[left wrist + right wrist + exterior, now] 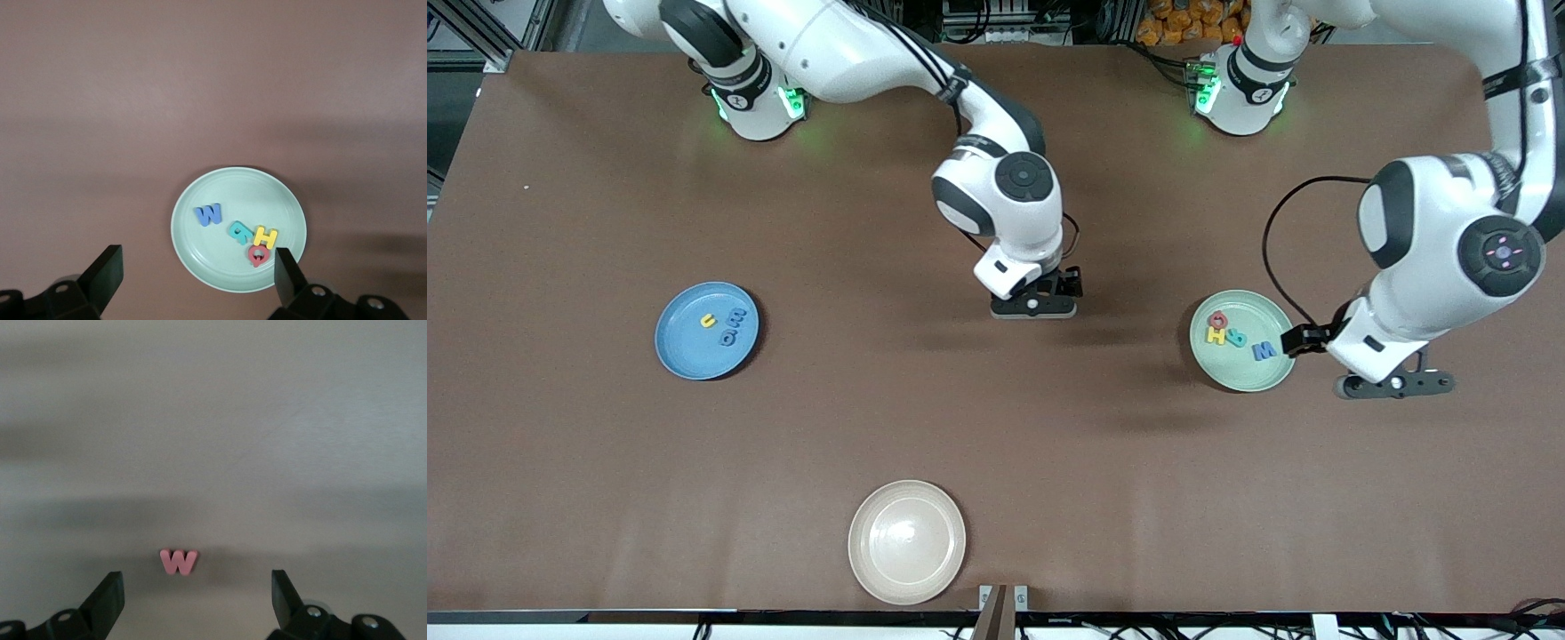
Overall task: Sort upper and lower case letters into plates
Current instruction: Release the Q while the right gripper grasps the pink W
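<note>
Hovering with my left gripper (193,277) spread wide over the mint green plate (1209,364), I see four letters (235,231) in it. My right gripper (197,597), fingers apart, hangs above a pink w (179,561) on the table.

mint green plate (1241,373): round and shallow, flat on the table toward my left arm's end, right side up.
letters in the mint plate: blue M (1264,351), teal letter (1236,337), yellow H (1216,335) and red rounded letter (1217,319); all lie flat, the yellow, teal and red ones bunched and touching, the blue one a little apart.
blue plate (685,356): same size, bright blue, flat on the table toward my right arm's end.
letters in the blue plate: yellow u (707,321) and two blue letters (732,327), hard to read, lying flat near the middle.
pink w (179,561): lies flat on bare table, in no plate.
</note>
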Controlling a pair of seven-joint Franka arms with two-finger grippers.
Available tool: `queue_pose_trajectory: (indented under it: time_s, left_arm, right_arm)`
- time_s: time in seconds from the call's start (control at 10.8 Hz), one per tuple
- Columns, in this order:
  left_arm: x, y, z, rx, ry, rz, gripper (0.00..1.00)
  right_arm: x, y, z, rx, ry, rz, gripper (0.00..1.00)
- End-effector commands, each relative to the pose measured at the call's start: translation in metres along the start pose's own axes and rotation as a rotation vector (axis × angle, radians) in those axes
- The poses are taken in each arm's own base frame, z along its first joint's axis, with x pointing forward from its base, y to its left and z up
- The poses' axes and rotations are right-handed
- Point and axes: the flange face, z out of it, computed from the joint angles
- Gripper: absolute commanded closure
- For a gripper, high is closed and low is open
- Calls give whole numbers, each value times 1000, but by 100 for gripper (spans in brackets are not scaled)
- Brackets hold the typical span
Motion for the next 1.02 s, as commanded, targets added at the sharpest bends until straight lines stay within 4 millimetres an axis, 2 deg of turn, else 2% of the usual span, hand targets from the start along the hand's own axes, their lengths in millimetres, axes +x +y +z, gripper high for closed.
queue_pose_trajectory:
  time_s: [0.0, 0.19, 0.28, 0.46, 0.56, 0.65, 0.74, 0.93]
  left_arm:
    - [3, -16, -37, 29, -3, 2, 0]
    - [-7, -40, -65, 8, -14, -23, 0]
    - [-12, -63, -75, 12, -19, -37, 0]
    - [-21, -86, -95, -31, -8, 16, 0]
    - [-27, -87, -101, -22, -14, 35, 0]
    - [-28, -80, -104, 22, -13, 73, 0]
    - [-31, -63, -109, 66, -4, 112, 0]
    - [-44, -60, -132, 52, 15, 118, 0]
  right_arm:
    - [1, -16, 36, 10, 63, -35, 6]
    - [-9, -19, 58, 0, 59, -76, 7]
    - [-14, -19, 66, -9, 52, -90, 8]
    - [-16, -17, 78, -21, 45, -114, 10]
    - [-17, -18, 80, -19, 44, -115, 12]
    - [-17, -18, 80, -15, 47, -111, 14]
    - [-21, -21, 83, -16, 43, -112, 15]
    - [-23, -22, 88, -11, 43, -97, 16]
